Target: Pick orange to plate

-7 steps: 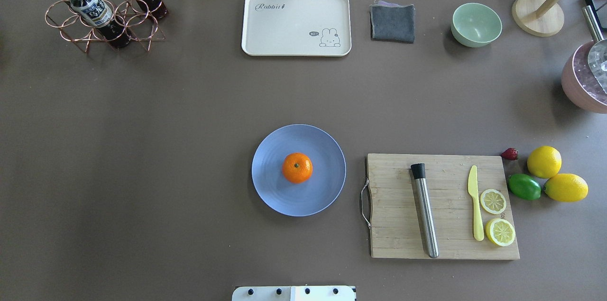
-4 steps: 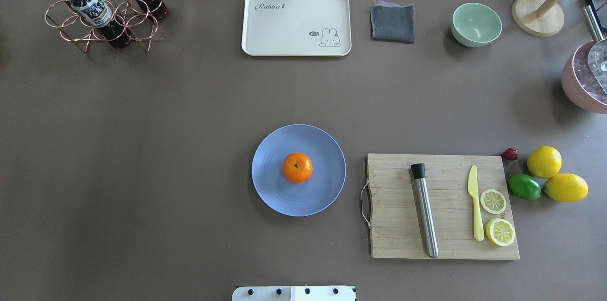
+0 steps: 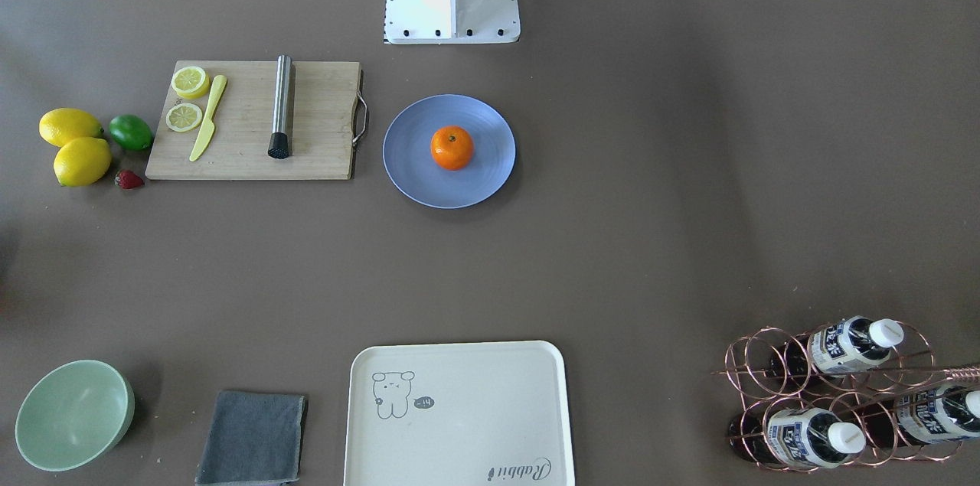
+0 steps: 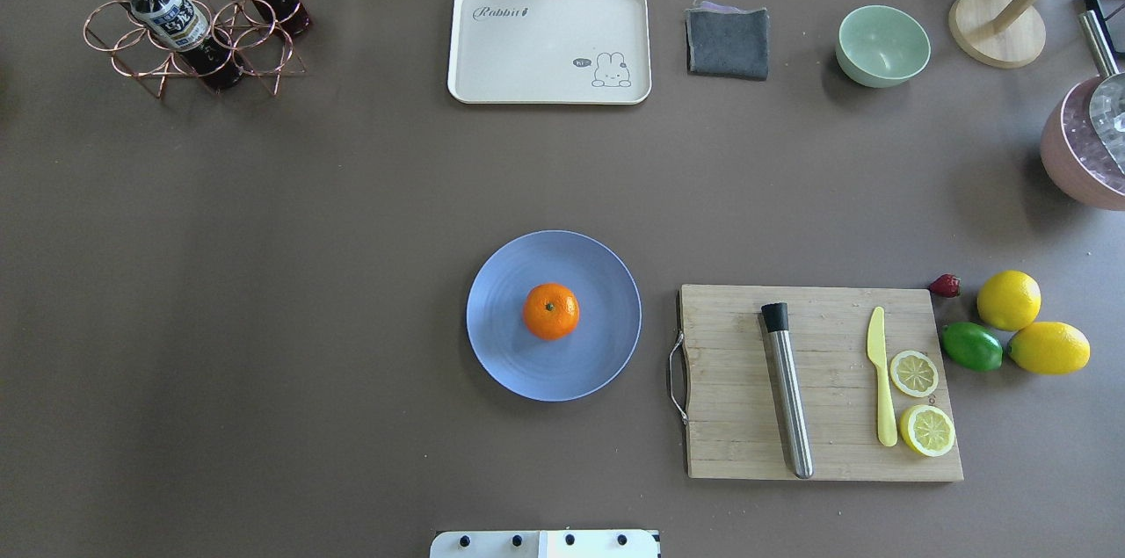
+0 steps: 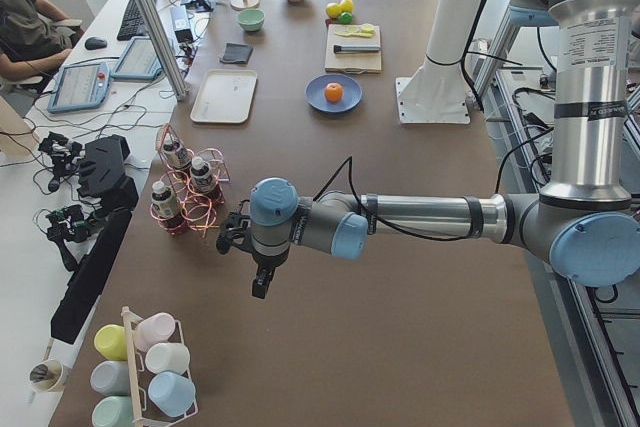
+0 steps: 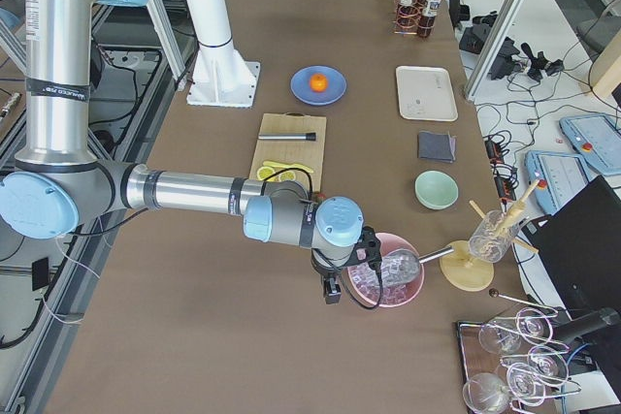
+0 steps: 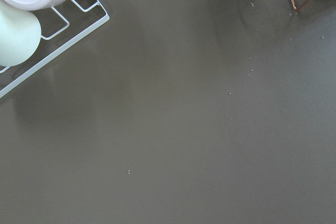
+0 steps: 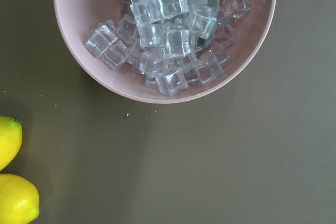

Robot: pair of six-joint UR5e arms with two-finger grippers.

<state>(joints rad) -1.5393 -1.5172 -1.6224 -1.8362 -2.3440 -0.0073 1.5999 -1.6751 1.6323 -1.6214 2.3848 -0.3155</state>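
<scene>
The orange (image 4: 551,311) rests at the middle of the periwinkle-blue plate (image 4: 601,275), near the table's centre; the front view shows the orange (image 3: 452,148) on the plate (image 3: 408,164) too. Both arms are far from it. The left gripper (image 5: 260,287) hangs over the table's left end beside the copper bottle rack, seen only in the left side view. Over the right end, the right gripper (image 6: 331,294) hovers next to the pink bowl of ice, seen only in the right side view. I cannot tell whether either gripper is open or shut.
Right of the plate lies a wooden cutting board (image 4: 729,417) with a steel muddler, yellow knife and lemon slices. Two lemons (image 4: 1009,300), a lime (image 4: 972,346) and a strawberry sit beyond it. A cream tray (image 4: 548,44), grey cloth, green bowl (image 4: 882,46) and bottle rack (image 4: 189,13) line the far edge.
</scene>
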